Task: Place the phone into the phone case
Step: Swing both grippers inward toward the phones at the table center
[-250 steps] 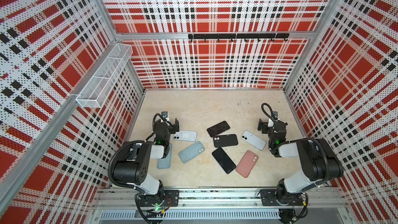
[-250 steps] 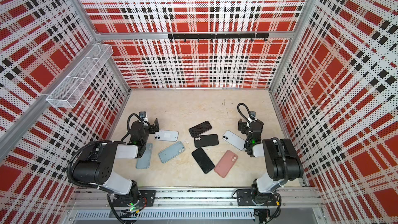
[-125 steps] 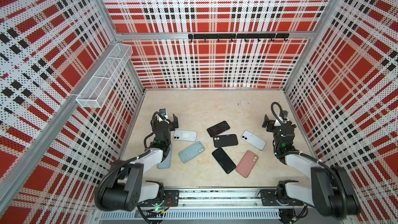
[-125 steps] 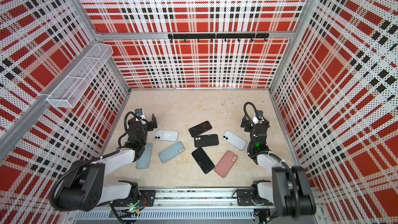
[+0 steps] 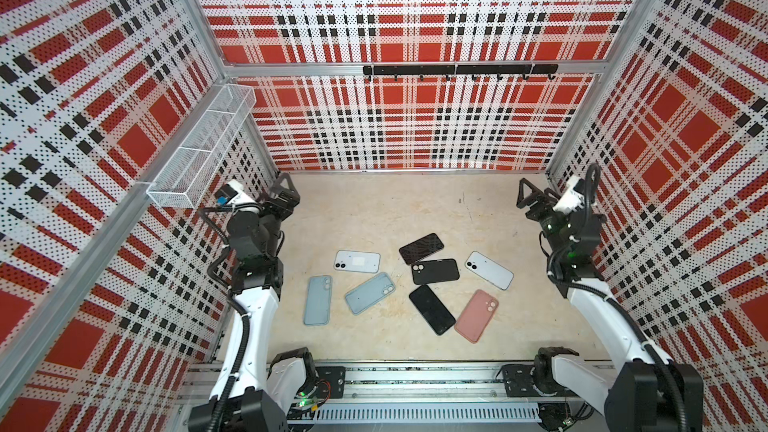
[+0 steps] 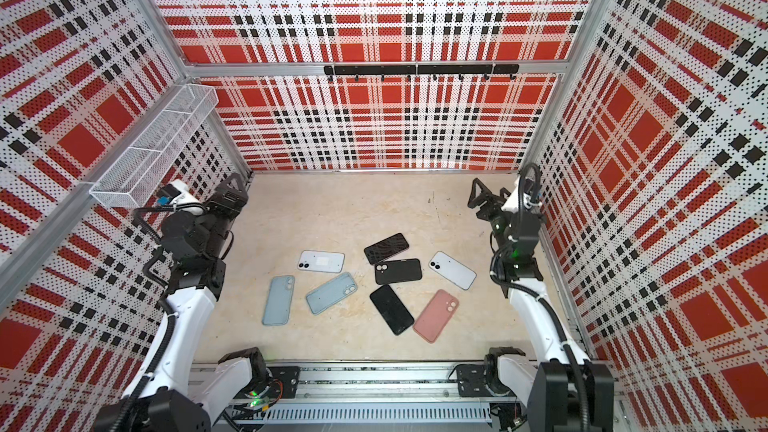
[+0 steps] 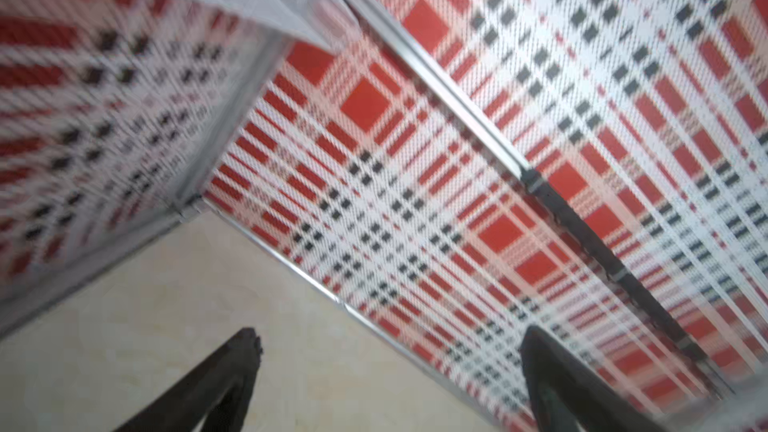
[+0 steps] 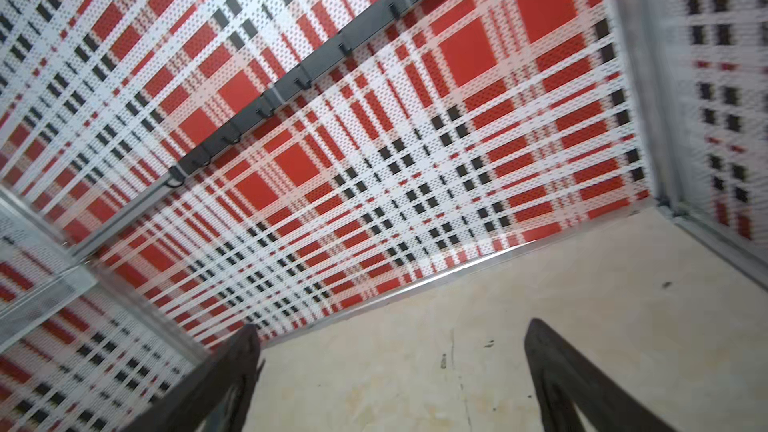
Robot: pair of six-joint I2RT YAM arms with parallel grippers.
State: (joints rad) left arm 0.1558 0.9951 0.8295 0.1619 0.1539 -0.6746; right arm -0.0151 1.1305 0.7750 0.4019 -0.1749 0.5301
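Pink phone case (image 5: pixel 476 316) beside black phone (image 5: pixel 432 309)

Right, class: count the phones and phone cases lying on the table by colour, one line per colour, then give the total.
White pieces: 2
Light blue pieces: 2
Black pieces: 3
Pink piece: 1
Total: 8

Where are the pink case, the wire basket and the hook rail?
pink case (image 5: pixel 476 317): in a top view, middle of its back.
wire basket (image 5: pixel 199 155): in a top view, on its mesh wall.
hook rail (image 5: pixel 457 69): in a top view, middle of the bar.
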